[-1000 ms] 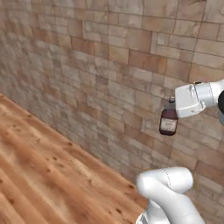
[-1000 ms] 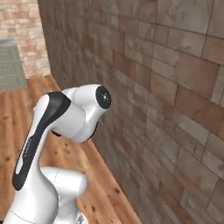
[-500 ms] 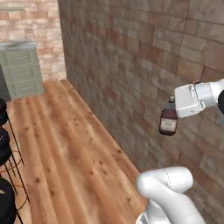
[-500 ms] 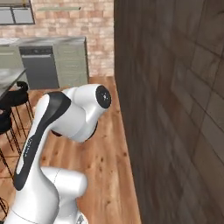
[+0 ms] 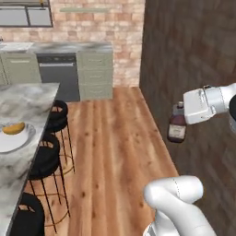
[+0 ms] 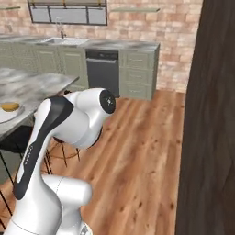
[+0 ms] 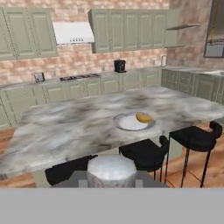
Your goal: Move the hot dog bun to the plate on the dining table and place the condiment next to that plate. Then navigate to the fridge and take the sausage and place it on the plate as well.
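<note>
— Gripper (image 5: 180,120) first: what has it got?

— Its jaws are clamped on the neck of the condiment (image 5: 177,128), a dark reddish-brown bottle with a pale label. The bottle hangs upright in the air in front of the dark brick wall (image 5: 193,55), above the wood floor (image 5: 115,147).

— And the bun?

— The hot dog bun (image 5: 14,128) lies on the plate (image 5: 10,143), which sits on the dining table (image 5: 23,99) near the long edge that the black stools (image 5: 48,159) line. In the hand view the plate (image 7: 127,124) is out on the marble top, close to that stool-side edge, with the bun (image 7: 144,117) on its right part.

— Anything beside the plate?

— Only bare marble around it.

— What's behind the table?

— Sage-green cabinets (image 5: 94,73) along a pale brick wall, with a dark dishwasher (image 5: 57,76) set among them. The hand view shows a white range hood (image 7: 72,32) above the far counter.
</note>
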